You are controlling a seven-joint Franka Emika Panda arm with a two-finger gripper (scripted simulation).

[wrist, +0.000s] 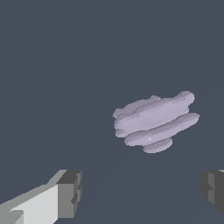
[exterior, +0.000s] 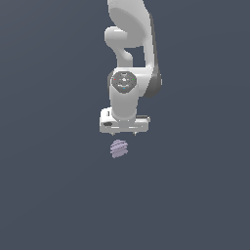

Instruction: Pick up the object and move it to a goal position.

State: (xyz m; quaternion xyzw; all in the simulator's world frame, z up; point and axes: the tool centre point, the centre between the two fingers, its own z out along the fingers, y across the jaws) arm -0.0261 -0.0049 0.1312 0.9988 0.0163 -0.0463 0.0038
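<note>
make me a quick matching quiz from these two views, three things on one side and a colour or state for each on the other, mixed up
Things:
1. ridged lump
2. gripper
3. fingertip pads

Colour or state:
A. dark grey
B. pale lavender, lying free on the floor
C. white body, jaws spread wide with nothing between them

Pairs: 1-B, 2-C, 3-A

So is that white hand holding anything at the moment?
No, nothing. The hand is open and the ridged lavender-grey lump sits apart from it, untouched by either finger.
</note>
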